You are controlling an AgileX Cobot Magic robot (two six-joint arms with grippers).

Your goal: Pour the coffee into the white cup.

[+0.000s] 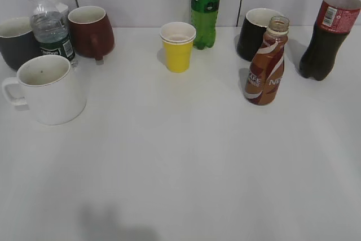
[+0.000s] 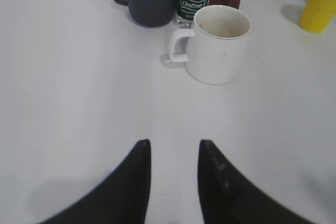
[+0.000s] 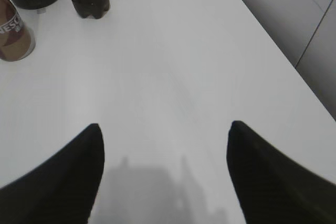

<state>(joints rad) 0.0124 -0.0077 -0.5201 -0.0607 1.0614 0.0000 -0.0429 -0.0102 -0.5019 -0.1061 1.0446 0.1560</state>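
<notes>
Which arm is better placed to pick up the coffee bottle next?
The right, probably. The coffee bottle, uncapped, stands on the table's right side and shows in the right wrist view ahead of the open right pincer. The left pincer faces the white cup instead.

White cup (image 1: 49,88); brown coffee bottle (image 1: 266,69), white swirl; yellow paper cup (image 1: 177,47); green bottle (image 1: 206,7).

You are seeing "Cestbon" on the water bottle (image 2: 193,1) label, and partial "NES" lettering on the coffee bottle (image 3: 13,30).
</notes>
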